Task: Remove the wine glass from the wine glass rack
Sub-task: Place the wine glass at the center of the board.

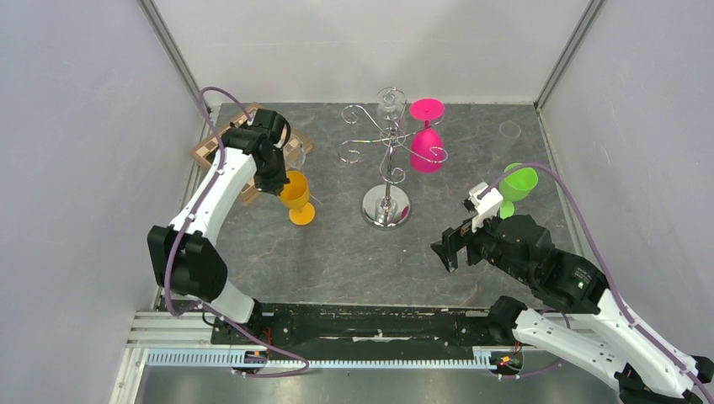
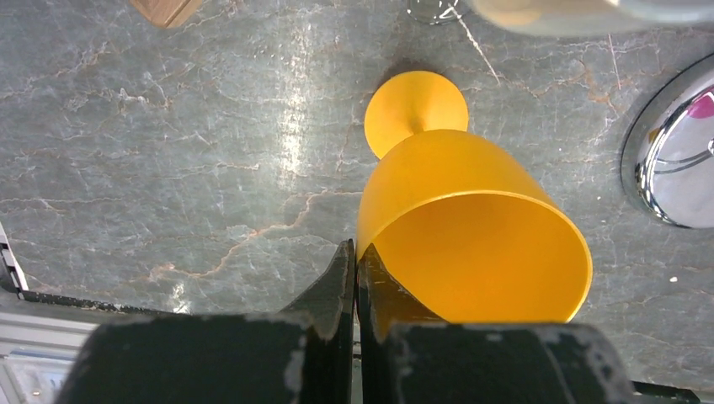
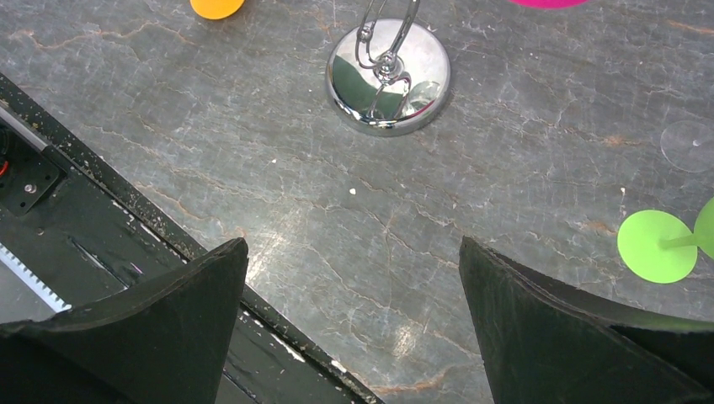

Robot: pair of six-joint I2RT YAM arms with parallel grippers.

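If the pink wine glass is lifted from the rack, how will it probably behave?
The pink wine glass looks like opaque plastic, so it is probably light and not very fragile. It hangs foot-up in a curled arm of the wine glass rack, so it may snag and rock the rack.

White arm links (image 1: 215,189), black joints (image 1: 189,265) — lilac cables (image 1: 224,91); end effector fingers (image 3: 151,337) black, scuffed.

Right gripper (image 3: 352,242) jaws wide apart over bench (image 3: 505,151); wine glass rack (image 3: 387,76) chrome base beyond, green glass foot (image 3: 657,246) beside one finger.
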